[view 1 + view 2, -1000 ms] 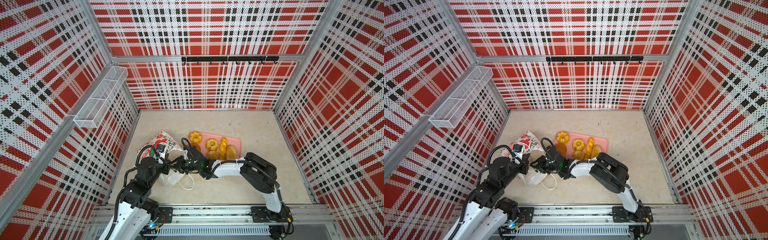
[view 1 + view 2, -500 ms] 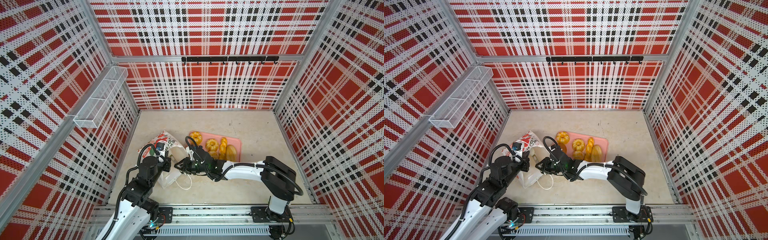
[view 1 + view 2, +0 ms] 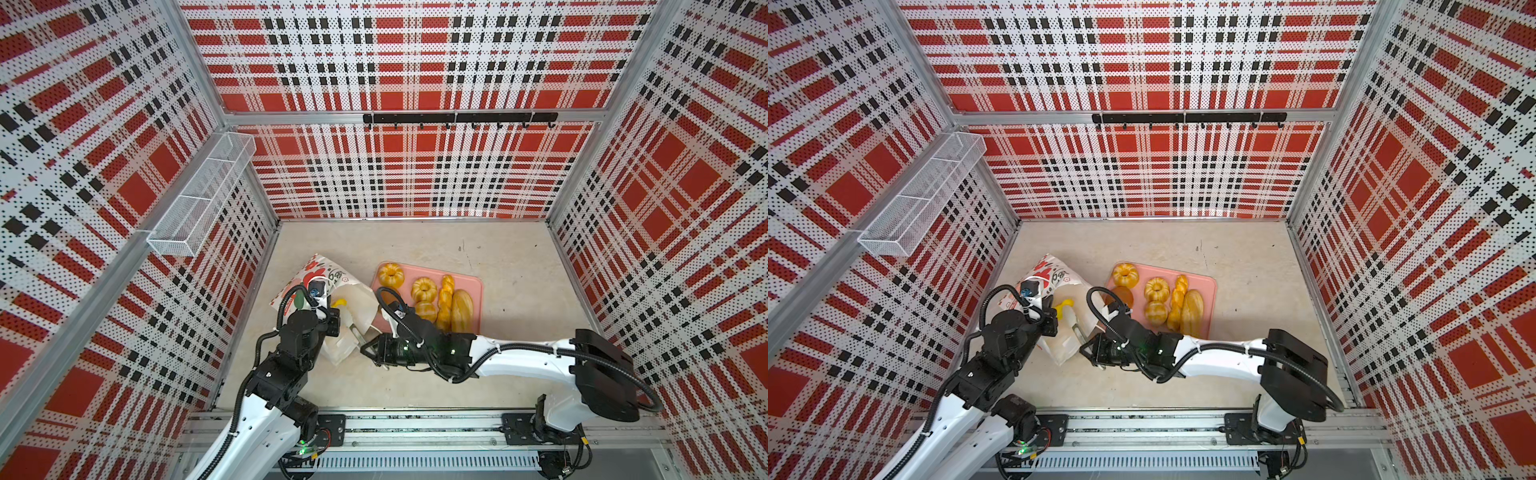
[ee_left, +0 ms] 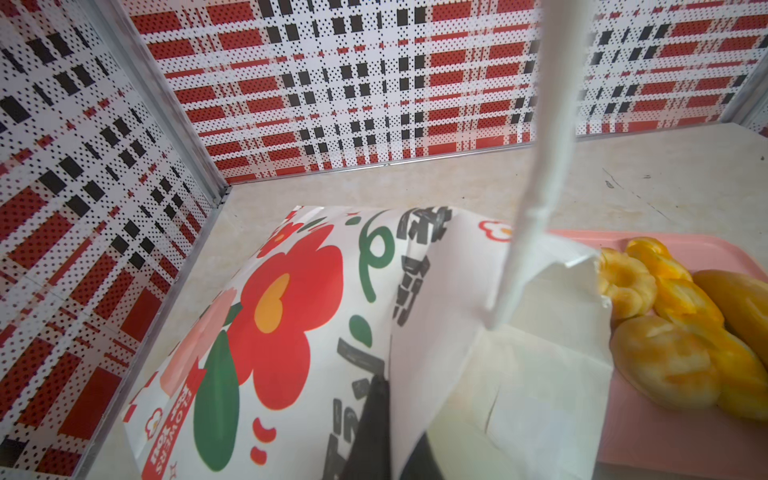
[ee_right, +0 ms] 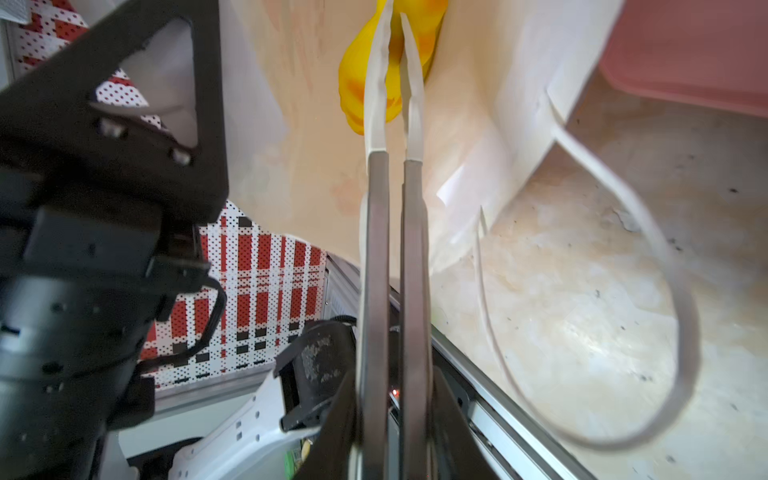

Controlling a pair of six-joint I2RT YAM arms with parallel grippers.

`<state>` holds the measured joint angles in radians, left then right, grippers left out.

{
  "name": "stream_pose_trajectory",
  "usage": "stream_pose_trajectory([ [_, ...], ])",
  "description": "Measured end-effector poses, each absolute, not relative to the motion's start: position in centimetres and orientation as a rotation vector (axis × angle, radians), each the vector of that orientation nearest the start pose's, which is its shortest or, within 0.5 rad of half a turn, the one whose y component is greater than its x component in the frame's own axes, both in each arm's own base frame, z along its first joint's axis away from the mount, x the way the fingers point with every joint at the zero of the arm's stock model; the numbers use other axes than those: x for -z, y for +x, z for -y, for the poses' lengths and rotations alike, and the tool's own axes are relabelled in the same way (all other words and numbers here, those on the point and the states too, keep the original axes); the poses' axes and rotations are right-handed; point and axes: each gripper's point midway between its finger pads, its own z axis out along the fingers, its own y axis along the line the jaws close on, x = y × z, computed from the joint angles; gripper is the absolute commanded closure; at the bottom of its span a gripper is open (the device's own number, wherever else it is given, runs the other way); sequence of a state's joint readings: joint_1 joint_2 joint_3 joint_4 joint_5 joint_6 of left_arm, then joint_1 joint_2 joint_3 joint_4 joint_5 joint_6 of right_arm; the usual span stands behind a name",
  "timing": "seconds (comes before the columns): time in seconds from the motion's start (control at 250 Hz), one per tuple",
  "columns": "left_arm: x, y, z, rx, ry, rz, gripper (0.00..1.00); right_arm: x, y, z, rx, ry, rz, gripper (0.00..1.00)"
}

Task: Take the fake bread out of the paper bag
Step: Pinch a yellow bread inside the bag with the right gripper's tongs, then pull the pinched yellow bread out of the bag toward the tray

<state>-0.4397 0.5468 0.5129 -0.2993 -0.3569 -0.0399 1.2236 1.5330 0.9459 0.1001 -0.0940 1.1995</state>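
The paper bag (image 3: 320,274) (image 3: 1054,270) lies on its side with its mouth toward the pink tray; its red flower print fills the left wrist view (image 4: 291,311). My left gripper (image 3: 333,321) (image 4: 395,449) is shut on the edge of the bag's mouth. My right gripper (image 3: 370,347) (image 5: 392,436) is shut on metal tongs (image 5: 395,249) that reach into the mouth. Their white tips are nearly together against a yellow piece of fake bread (image 5: 357,83) (image 3: 338,302) inside; I cannot tell if it is pinched. Several golden loaves (image 3: 423,289) lie on the tray.
The pink tray (image 3: 469,286) sits right of the bag, with an orange-brown bun (image 3: 1121,297) at its near left corner. The bag's white cord handle (image 5: 665,266) loops over the floor by the tongs. A wire basket (image 3: 199,199) hangs on the left wall.
The right arm's elbow has swung out to the right and dropped lower, and its gripper with the tongs has drawn slightly toward the front. The left gripper keeps its hold on the bag.
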Motion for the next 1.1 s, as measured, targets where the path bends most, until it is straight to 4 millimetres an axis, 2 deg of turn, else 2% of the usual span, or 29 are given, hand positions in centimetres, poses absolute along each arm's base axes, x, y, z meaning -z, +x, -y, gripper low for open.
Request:
stream_pose_trajectory([
  [0.208, -22.8, 26.9, 5.4, -0.039, 0.105, -1.868, 1.00, -19.1, 13.9, -40.5, -1.353, -0.088, -2.429, 1.00],
  [0.44, -22.7, 27.4, 4.9, -0.075, 0.064, -1.866, 1.00, -20.6, 14.3, -38.1, -1.295, -0.072, -2.380, 1.00],
  [0.584, -22.6, 27.9, 4.3, -0.119, 0.035, -1.867, 1.00, -21.1, 13.8, -36.3, -1.272, -0.065, -2.373, 1.00],
  [0.808, -22.9, 28.7, 3.3, -0.198, -0.007, -1.845, 1.00, -23.5, 12.5, -34.0, -1.290, -0.051, -2.335, 1.00],
  [0.92, -23.2, 29.0, 2.9, -0.216, -0.025, -1.832, 1.00, -24.0, 12.2, -32.7, -1.278, -0.028, -2.333, 1.00],
  [1.1, -23.6, 28.9, 2.1, -0.226, -0.050, -1.811, 1.00, -24.8, 12.3, -29.4, -1.228, 0.040, -2.325, 1.00],
])
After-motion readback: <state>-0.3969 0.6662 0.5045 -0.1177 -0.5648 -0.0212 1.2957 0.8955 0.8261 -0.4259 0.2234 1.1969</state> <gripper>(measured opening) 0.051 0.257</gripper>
